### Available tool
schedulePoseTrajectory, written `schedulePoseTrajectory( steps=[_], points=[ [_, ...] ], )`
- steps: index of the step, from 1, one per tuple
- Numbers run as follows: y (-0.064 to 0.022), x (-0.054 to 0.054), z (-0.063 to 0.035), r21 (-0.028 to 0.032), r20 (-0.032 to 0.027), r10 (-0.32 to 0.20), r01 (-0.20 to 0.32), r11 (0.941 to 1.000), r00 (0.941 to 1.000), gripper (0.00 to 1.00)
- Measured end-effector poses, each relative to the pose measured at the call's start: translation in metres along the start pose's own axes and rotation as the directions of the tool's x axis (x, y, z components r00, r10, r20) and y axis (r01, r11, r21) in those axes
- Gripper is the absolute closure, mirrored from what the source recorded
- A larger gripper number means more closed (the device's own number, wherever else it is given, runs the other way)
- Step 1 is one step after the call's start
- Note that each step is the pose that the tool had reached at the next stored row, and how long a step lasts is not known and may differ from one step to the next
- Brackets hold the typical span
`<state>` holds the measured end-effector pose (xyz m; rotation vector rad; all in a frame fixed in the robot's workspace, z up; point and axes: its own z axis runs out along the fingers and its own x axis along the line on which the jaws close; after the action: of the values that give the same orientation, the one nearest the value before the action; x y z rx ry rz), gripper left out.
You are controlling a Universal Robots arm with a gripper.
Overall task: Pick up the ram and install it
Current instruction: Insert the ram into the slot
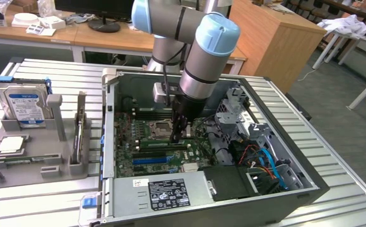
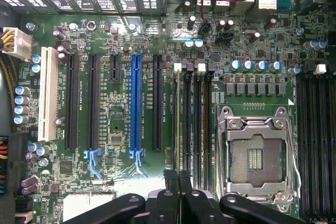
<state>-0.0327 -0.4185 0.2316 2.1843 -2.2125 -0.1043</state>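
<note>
Mia: Closest to the lens, what are those black shapes?
Jon: Fingers of the gripper, pressed together. They hang just over the motherboard, in line with the memory slots between the blue expansion slot and the processor socket. Whether anything thin is pinched between them, I cannot tell.
Mia: So where is the ram?
Jon: At the memory slots in the case, a green stick right at the gripper's fingertips. Another green stick lies flat in the grey tray on the desk, well apart from the gripper. Its long axis runs across the exterior view, left to right, along the tray's near edge.
Mia: What else does that tray hold?
Jon: A hard drive standing upright at the back, blue-white label facing out, and a square processor chip lying between the drive and that green stick.
Mia: And the other container?
Jon: The computer case, open on top, to the exterior view's right of the tray. Inside: the motherboard, a power supply with a black label at the near end, and a tangle of cables toward the exterior view's right. The arm reaches down into it.
</note>
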Motion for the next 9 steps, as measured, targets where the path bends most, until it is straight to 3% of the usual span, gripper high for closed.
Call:
schedulePoseTrajectory(
  steps=[9],
  points=[
    [0.0000,0.0000,0.0005,0.0000,-0.0002,0.001,-0.001,1.0000,1.0000,0.88]
  ],
)
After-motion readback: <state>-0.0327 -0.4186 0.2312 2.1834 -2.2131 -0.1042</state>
